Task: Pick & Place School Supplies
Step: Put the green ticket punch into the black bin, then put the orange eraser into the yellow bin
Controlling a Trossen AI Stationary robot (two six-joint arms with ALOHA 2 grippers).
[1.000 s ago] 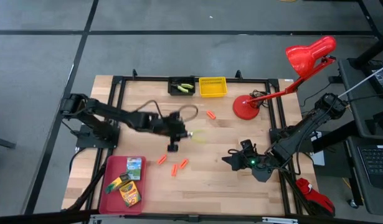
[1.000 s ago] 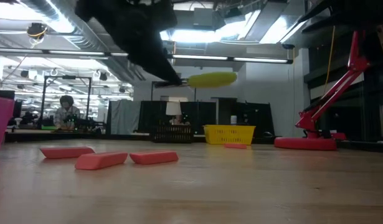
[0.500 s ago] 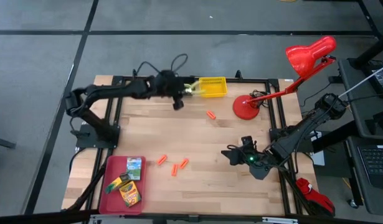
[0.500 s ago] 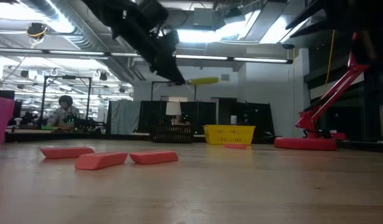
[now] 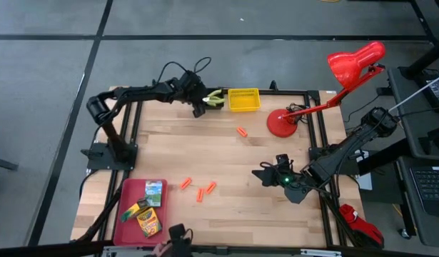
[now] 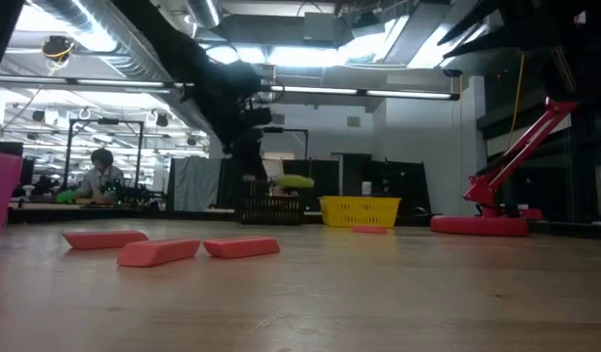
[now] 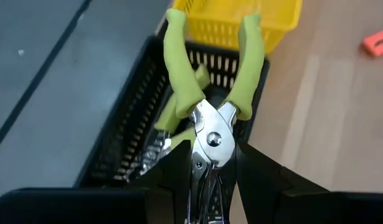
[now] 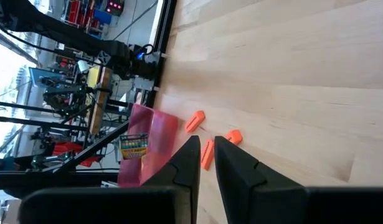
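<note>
From above, we see the left end effector reaching to the far edge of the worktop, right over the black bin, with a lime-green handled plier clamped in its fingers. The yellow bin sits just beside the black one. One orange piece lies alone near the red lamp base; three more orange pieces lie grouped near the red tray, which holds the three crayon boxes. The right end effector is held in the air near the worktop's right side, pinched nearly closed on nothing.

From worktop height, we see the left arm coming down from above, the green plier handle hanging just above the black bin. The yellow bin stands to its right, and three orange pieces lie in front.

Through the left wrist camera, we see the dark fingers gripping the plier at its metal head, the two green handles spread forward over the black bin. A second green-handled tool already lies inside that bin. The yellow bin lies beyond it.

Through the right wrist camera, we see the two fingers close together and empty, with orange pieces and the red tray with a crayon box farther off.
</note>
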